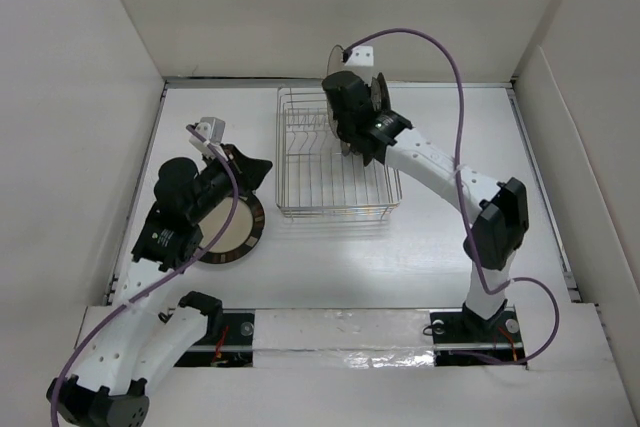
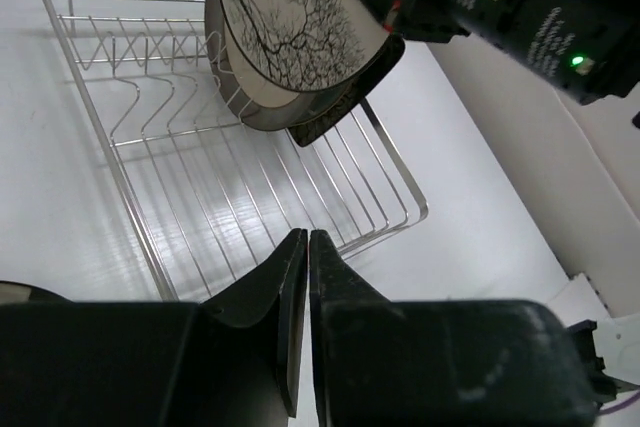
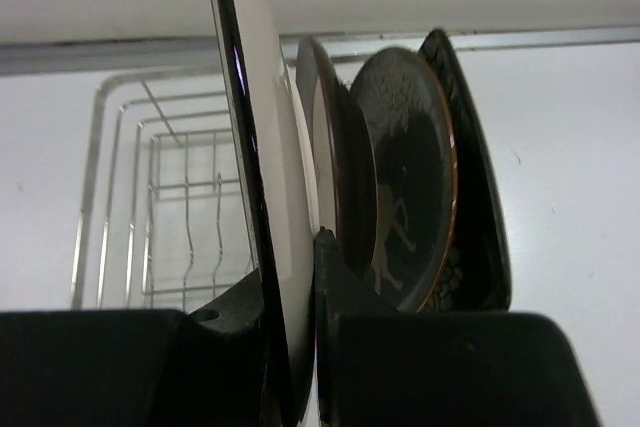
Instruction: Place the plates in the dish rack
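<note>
The dish rack (image 1: 330,182) sat below the right pincer (image 3: 290,267) and ahead of the left pincer (image 2: 303,237). The cream plate with brown rim (image 1: 240,232) lay flat on the table (image 1: 330,267), behind the left pincer and partly under its arm. The right pincer was clamped on the rim of a pale round plate (image 2: 285,27) with a dark branch pattern, which stood upright on edge. Just to that pincer's right, three more plates stood on edge: a beige plate (image 3: 325,147), then the grey deer plate (image 3: 405,187), with the dark rectangular plate (image 3: 485,197) outermost. The left pincer's fingers were pressed together on nothing.
</note>
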